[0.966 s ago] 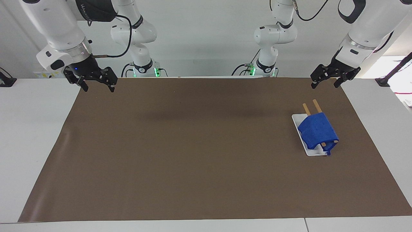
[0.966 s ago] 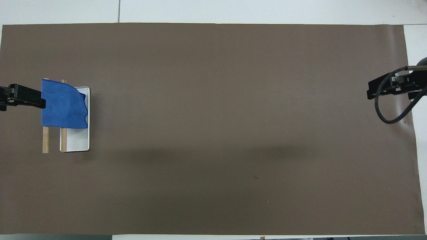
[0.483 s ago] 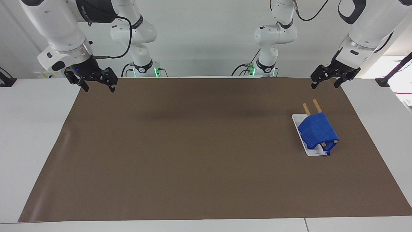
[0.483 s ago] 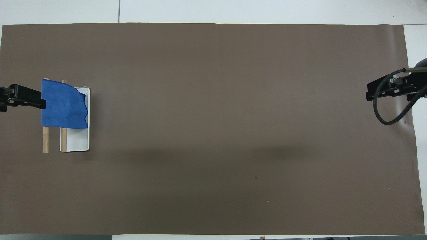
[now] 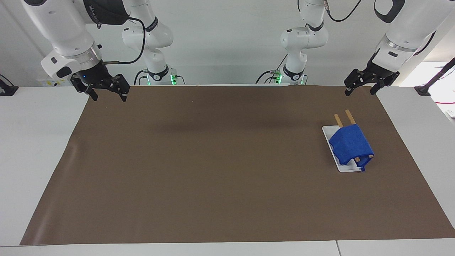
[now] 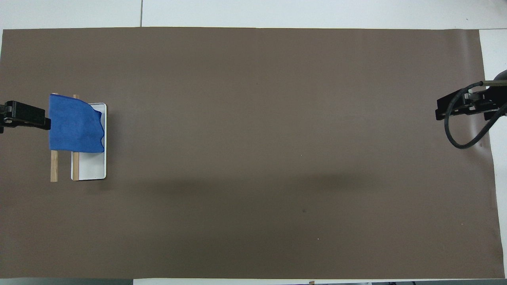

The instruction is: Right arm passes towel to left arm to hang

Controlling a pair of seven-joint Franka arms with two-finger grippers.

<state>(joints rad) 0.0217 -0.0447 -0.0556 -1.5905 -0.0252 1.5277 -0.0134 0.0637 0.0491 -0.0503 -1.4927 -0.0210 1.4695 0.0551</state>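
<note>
While the towel [image 5: 350, 145] drapes the rack [image 5: 350, 115], the wide-spread, empty left hand [image 5: 359, 91] hangs near.

Changes I log: left gripper [image 5: 359, 89], jaws apart, sits slightly higher and farther from the towel [image 5: 350, 145] than a second ago; right gripper [image 5: 106, 93] stays still.
</note>
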